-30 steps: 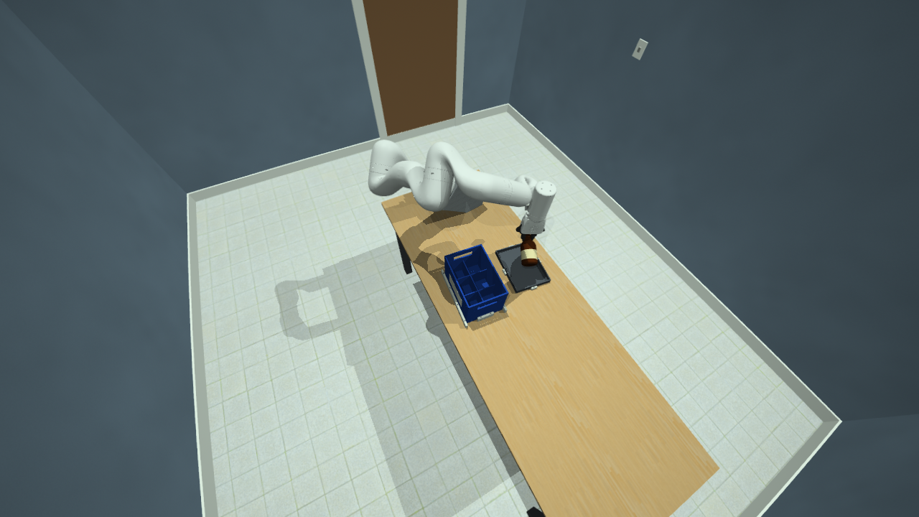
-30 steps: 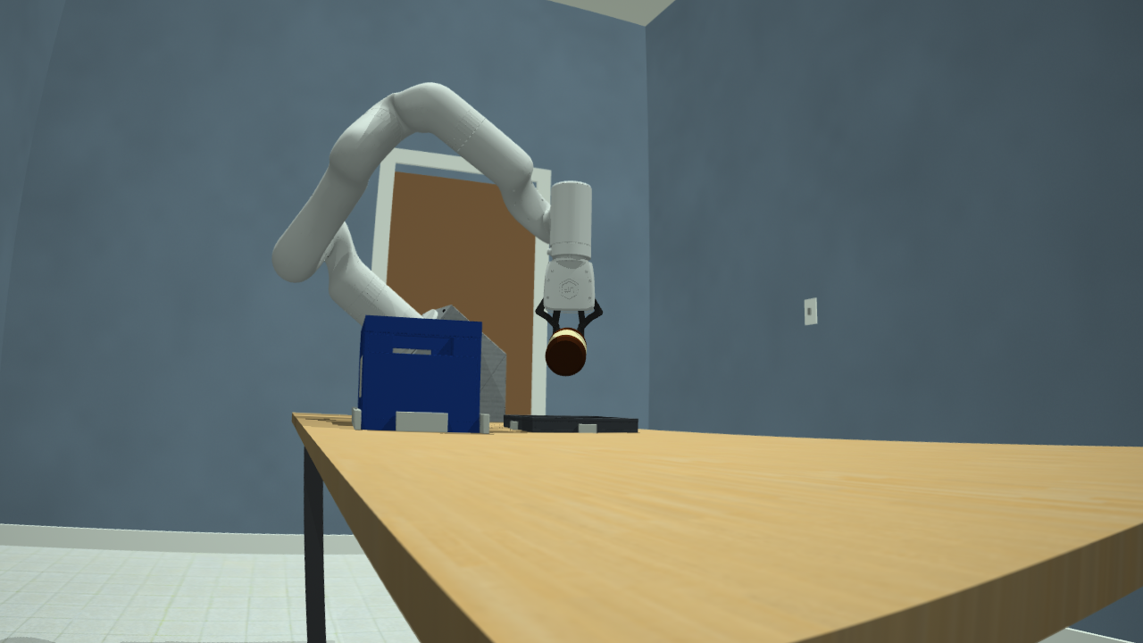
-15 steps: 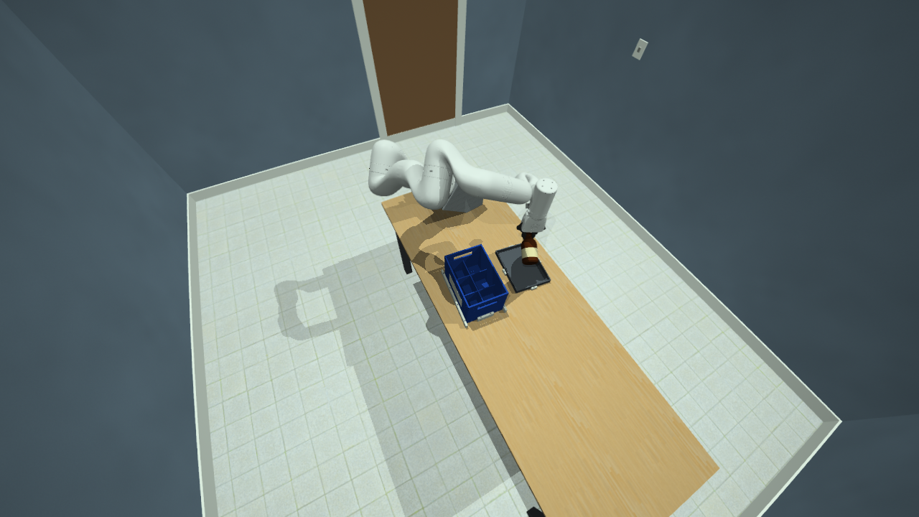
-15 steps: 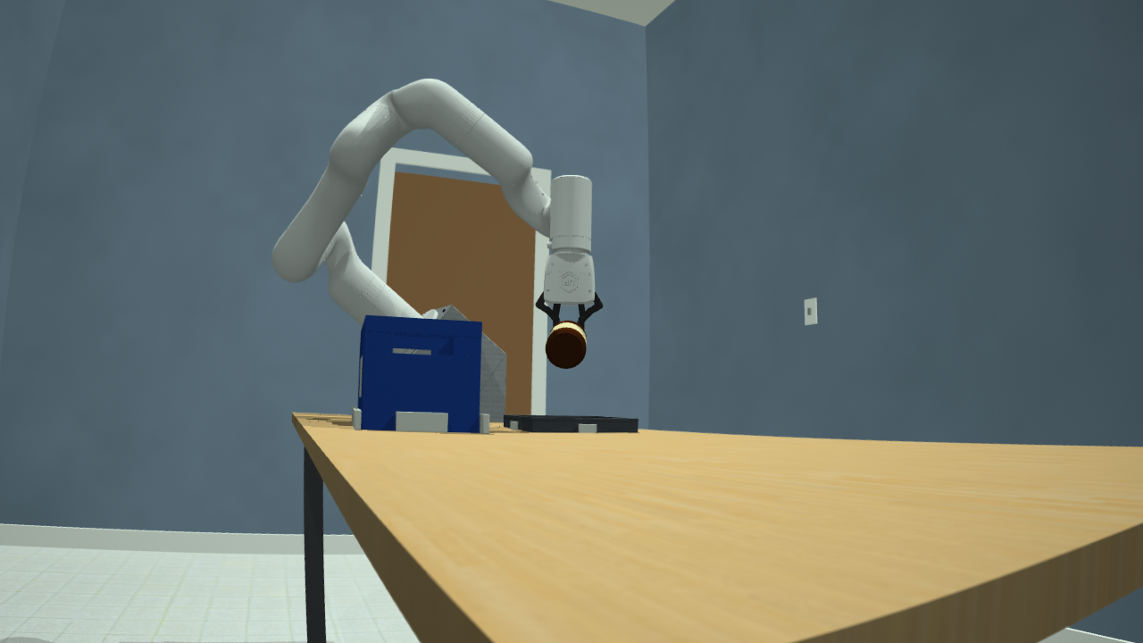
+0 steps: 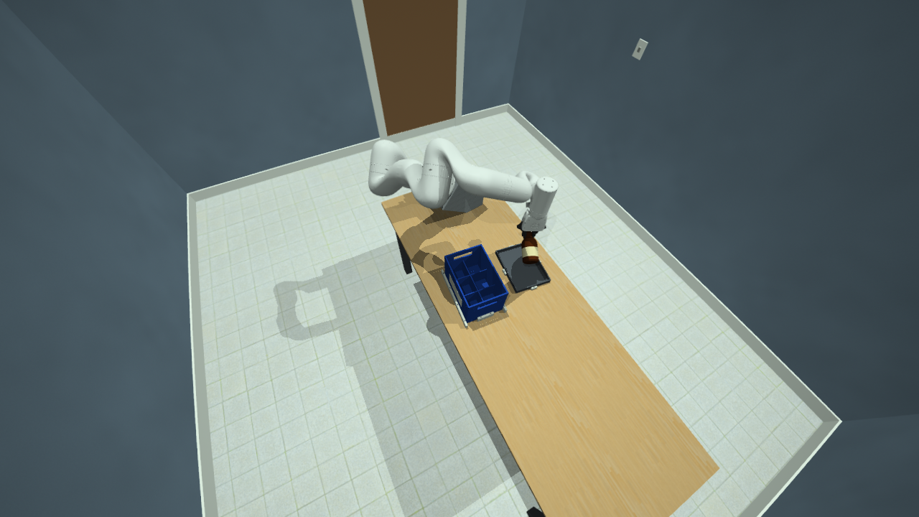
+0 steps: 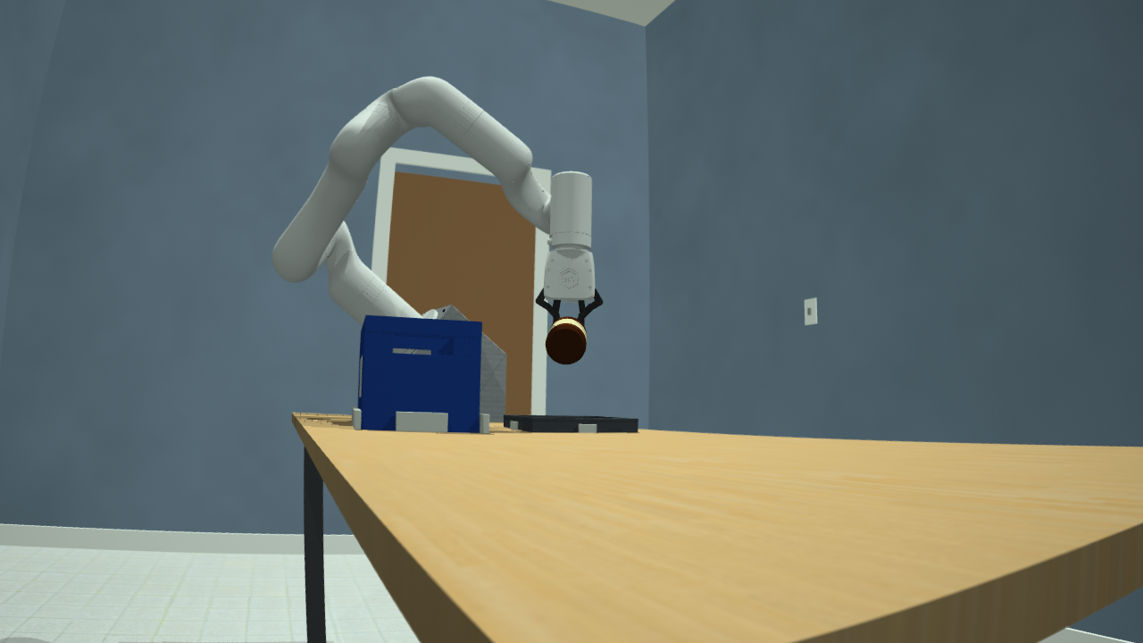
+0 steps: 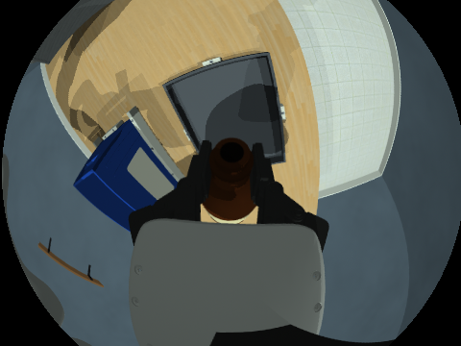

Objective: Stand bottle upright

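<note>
Overhead first: bottle [image 5: 529,250] [image 6: 565,342] [image 7: 230,192] hangs at the fingertips of the gripper [image 5: 528,236] [image 6: 568,313] [image 7: 231,154], its labelled body and base reaching out from them toward the side away from the robot's base, over the tray [image 5: 514,283] [image 6: 571,424] [image 7: 177,103]. Blue crate [image 5: 485,307] [image 6: 419,375] [image 7: 108,178] sits beside the tray, off to one side of the gripper and lower. One arm only, so no choice of hand. Exterior view: round dark base faces the camera, long axis near level and roughly square to the downward-pointing gripper; bottle well above the tray, touching neither it nor the crate, both of which look level. Fingers part-open, clamped on the bottle, apparently near the neck end. Wrist view: open mouth and brown shoulder lie between the two black fingers, one each side; tray beneath and beyond. Glass-like brown, glossy, cream label round the body. Judgement: the turn must swing the base down below the fingers, mouth up, before lowering; a base still tilted at release would likely topple.
</note>
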Available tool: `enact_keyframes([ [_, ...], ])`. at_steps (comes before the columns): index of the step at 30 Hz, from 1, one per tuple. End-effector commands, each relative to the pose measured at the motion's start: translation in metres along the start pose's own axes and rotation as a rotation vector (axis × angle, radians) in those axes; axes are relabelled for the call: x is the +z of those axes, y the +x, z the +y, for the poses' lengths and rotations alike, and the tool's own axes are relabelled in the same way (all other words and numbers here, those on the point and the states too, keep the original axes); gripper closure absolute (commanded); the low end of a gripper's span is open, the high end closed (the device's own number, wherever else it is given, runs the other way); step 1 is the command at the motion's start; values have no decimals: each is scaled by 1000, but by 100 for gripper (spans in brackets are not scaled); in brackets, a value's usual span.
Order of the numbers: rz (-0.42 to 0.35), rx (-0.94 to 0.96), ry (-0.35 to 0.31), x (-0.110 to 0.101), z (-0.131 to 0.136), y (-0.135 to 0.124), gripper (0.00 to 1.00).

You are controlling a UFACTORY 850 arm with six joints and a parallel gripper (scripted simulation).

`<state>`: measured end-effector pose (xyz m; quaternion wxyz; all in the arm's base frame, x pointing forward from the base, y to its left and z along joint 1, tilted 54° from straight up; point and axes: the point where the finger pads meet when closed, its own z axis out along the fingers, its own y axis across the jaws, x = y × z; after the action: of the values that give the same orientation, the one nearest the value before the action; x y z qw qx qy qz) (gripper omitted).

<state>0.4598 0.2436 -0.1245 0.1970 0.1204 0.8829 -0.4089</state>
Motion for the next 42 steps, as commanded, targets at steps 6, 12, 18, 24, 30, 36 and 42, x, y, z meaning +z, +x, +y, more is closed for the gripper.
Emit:
enact_keyframes([
  [6, -1, 1, -2, -3, 1, 0, 100],
  [12, -1, 1, -2, -3, 1, 0, 100],
  [18, -1, 1, -2, -3, 1, 0, 100],
  [24, -1, 1, -2, -3, 1, 0, 100],
  [30, -1, -4, -2, -3, 1, 0, 100],
  [36, -1, -31, -2, -3, 1, 0, 100],
  [42, -1, -114, -2, -3, 1, 0, 100],
])
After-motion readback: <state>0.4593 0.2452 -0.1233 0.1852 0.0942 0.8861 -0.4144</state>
